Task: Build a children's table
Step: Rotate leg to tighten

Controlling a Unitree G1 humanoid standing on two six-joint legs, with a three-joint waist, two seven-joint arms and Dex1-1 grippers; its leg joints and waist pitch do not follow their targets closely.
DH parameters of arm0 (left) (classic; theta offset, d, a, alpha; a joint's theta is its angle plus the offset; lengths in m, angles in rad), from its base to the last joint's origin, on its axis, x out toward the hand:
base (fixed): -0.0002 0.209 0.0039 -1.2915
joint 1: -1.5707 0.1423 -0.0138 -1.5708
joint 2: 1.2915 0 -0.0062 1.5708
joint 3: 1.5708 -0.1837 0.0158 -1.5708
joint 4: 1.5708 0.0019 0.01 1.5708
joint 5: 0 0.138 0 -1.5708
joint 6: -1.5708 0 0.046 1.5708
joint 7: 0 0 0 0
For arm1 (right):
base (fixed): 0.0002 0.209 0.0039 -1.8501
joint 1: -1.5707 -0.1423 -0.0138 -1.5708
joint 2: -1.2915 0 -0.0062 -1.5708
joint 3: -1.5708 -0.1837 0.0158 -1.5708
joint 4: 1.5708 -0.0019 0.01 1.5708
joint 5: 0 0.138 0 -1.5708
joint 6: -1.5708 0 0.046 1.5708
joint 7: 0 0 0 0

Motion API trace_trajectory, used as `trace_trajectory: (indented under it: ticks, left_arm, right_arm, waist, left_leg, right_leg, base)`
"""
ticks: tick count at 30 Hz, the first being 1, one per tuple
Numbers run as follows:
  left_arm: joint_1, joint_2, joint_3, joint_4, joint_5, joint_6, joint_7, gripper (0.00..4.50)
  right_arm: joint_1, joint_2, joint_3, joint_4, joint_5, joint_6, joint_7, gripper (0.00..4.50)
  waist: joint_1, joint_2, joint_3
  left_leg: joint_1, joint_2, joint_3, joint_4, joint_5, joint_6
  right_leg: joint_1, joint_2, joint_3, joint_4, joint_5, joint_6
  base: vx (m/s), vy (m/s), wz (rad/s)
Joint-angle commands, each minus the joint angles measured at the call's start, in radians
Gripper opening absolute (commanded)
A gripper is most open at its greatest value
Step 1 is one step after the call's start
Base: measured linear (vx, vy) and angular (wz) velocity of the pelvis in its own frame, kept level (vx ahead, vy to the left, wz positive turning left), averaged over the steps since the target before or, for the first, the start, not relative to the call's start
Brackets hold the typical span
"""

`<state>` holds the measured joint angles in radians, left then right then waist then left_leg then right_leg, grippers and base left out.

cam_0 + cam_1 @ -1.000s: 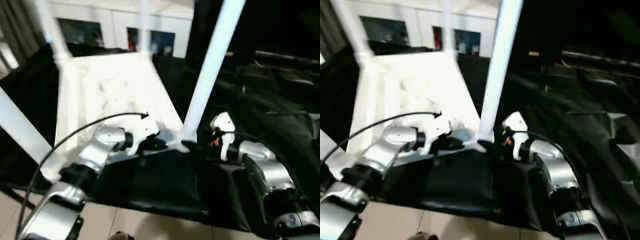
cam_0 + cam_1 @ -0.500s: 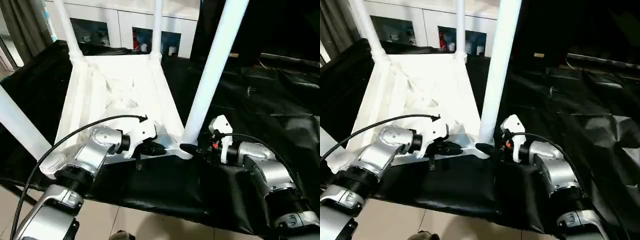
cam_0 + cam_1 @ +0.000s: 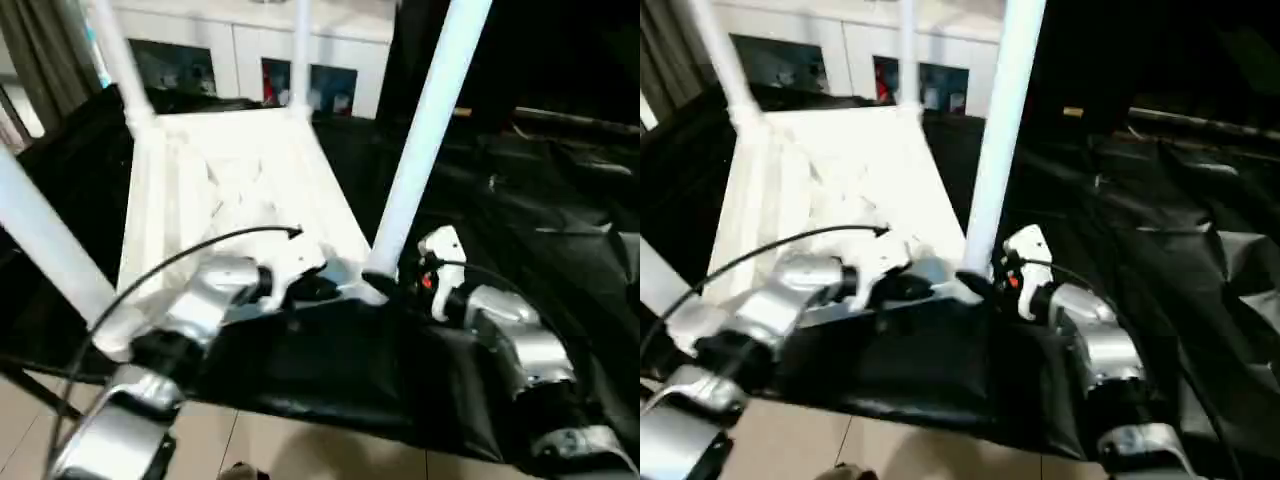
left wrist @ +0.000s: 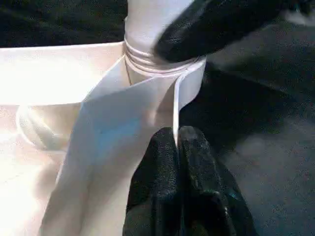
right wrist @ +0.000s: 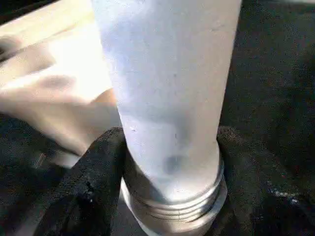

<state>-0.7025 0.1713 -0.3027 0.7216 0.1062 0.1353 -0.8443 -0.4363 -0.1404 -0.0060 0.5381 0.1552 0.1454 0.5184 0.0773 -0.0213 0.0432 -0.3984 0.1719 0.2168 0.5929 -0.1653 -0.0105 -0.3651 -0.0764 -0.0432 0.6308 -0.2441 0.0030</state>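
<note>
Tabletop (image 3: 230,190) is lying upside down on a table (image 3: 560,250) draped in black cloth, its ribbed underside facing up and its near edge sitting close to the table's front edge. Four white legs are standing up from its corner sockets; the near right leg (image 3: 420,140) is rising steeply at a slight tilt out of the top of the view. The left tool (image 4: 178,147) is pinching a thin rib of the tabletop beside that leg's socket (image 4: 162,73), its black fingers pressed together on the plastic. The right tool (image 5: 167,187) is straddling the base of the same leg just above its ringed collar, one finger (image 5: 96,182) on each side, seemingly touching the tube, though a firm clamp cannot be confirmed. To the right of the tabletop the black cloth is lying open and rumpled, giving free room. Behind the table a white cabinet (image 3: 250,60) with glass doors is standing. Pale floor (image 3: 300,450) is showing below the table's front edge.
</note>
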Motion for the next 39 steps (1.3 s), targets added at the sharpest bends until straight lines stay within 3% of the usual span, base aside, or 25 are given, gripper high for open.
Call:
trace_trajectory:
  ticks: [1,3,8,10,16,17,19,23,25,27,31,39]
  left_arm:
    - [-0.02,-0.046,-0.012,0.026,0.012,0.019,0.07,0.0]
    - [-0.042,-0.09,-0.02,0.054,0.025,0.027,0.119,0.0]
    - [-0.04,-0.088,-0.023,0.056,0.025,0.003,0.095,0.0]
    - [-0.038,-0.083,-0.02,0.054,0.023,-0.003,0.085,0.0]
    - [-0.013,-0.032,-0.02,0.029,0.007,-0.052,-0.004,0.0]
    - [0.008,0.004,-0.026,0.006,-0.007,-0.072,-0.077,0.0]
    - [0.03,0.042,-0.031,-0.03,-0.024,-0.069,-0.153,0.0]
    - [0.057,0.098,-0.037,-0.091,-0.053,-0.071,-0.263,0.0]
    - [0.069,0.133,-0.041,-0.124,-0.064,-0.055,-0.319,0.0]
    - [0.074,0.155,-0.044,-0.139,-0.065,-0.052,-0.342,0.0]
    - [0.087,0.177,-0.043,-0.166,-0.069,-0.042,-0.363,0.0]
    - [0.106,0.178,-0.051,-0.207,-0.071,-0.019,-0.374,0.0]
  right_arm:
    - [0.009,0.036,0.024,0.053,-0.028,0.035,-0.08,2.56]
    - [-0.013,0.084,0.052,0.083,-0.072,0.033,-0.162,2.56]
    - [-0.022,0.095,0.061,0.06,-0.052,0.011,-0.097,2.56]
    - [-0.021,0.092,0.055,0.05,-0.04,0.009,-0.072,3.12]
    - [-0.011,0.009,0.079,-0.025,0.023,0.034,0.14,3.74]
    - [0.006,-0.057,0.111,-0.073,0.032,0.049,0.249,3.79]
    - [0.018,-0.116,0.123,-0.109,0.042,0.063,0.333,3.79]
    - [0.028,-0.185,0.134,-0.142,0.052,0.077,0.443,3.79]
    - [0.037,-0.225,0.153,-0.163,0.052,0.09,0.514,3.79]
    - [0.042,-0.249,0.169,-0.171,0.046,0.094,0.55,3.79]
    - [0.043,-0.264,0.184,-0.17,0.043,0.095,0.567,3.79]
    - [0.016,-0.218,0.183,-0.129,0.037,0.082,0.542,3.08]
  waist:
    - [-0.008,0.003,-0.053]
    - [-0.011,0.004,-0.054]
    - [-0.011,0.002,-0.053]
    - [-0.011,0.0,-0.053]
    - [-0.01,-0.003,-0.058]
    - [-0.007,-0.005,-0.057]
    - [-0.006,-0.003,-0.056]
    - [-0.009,0.0,-0.053]
    - [-0.009,0.002,-0.051]
    - [-0.009,0.002,-0.052]
    - [-0.005,-0.001,-0.053]
    - [-0.006,-0.002,-0.054]
  left_leg:
    - [0.04,0.075,-0.047,-0.084,-0.253,-0.044]
    - [0.042,0.074,-0.045,-0.083,-0.24,-0.042]
    - [0.038,0.074,-0.044,-0.08,-0.236,-0.013]
    - [0.036,0.074,-0.045,-0.08,-0.228,-0.005]
    - [0.031,0.074,-0.042,-0.07,-0.151,0.055]
    - [0.031,0.074,-0.044,-0.069,-0.145,0.065]
    - [0.03,0.076,-0.042,-0.068,-0.152,0.076]
    - [0.034,0.08,-0.041,-0.073,-0.191,0.059]
    - [0.037,0.081,-0.041,-0.076,-0.224,0.031]
    - [0.038,0.082,-0.041,-0.077,-0.219,0.022]
    - [0.036,0.078,-0.038,-0.073,-0.195,0.029]
    - [0.037,0.078,-0.038,-0.072,-0.181,0.034]
  right_leg:
    - [0.012,-0.091,0.047,-0.085,-0.116,-0.221]
    - [0.011,-0.086,0.047,-0.085,-0.069,-0.219]
    - [0.016,-0.089,0.048,-0.088,-0.057,-0.213]
    - [0.018,-0.089,0.047,-0.087,-0.05,-0.213]
    - [0.025,-0.087,0.044,-0.074,0.078,-0.237]
    - [0.028,-0.087,0.041,-0.076,0.079,-0.24]
    - [0.027,-0.09,0.043,-0.075,0.075,-0.243]
    - [0.02,-0.085,0.041,-0.077,0.008,-0.255]
    - [0.018,-0.087,0.043,-0.081,-0.046,-0.258]
    - [0.017,-0.085,0.043,-0.078,-0.036,-0.255]
    - [0.018,-0.087,0.044,-0.076,-0.003,-0.262]
    - [0.017,-0.086,0.043,-0.073,0.003,-0.27]
  base:
    - [0.0,0.0,0.0]
    - [0.0,0.0,0.0]
    - [0.0,0.0,0.0]
    - [0.0,0.0,0.0]
    - [0.0,0.0,0.0]
    - [0.0,0.0,0.0]
    - [0.0,0.0,0.0]
    - [0.0,0.0,0.0]
    - [0.0,0.0,0.0]
    - [0.0,0.0,0.0]
    - [0.0,0.0,0.0]
    - [0.0,0.0,0.0]
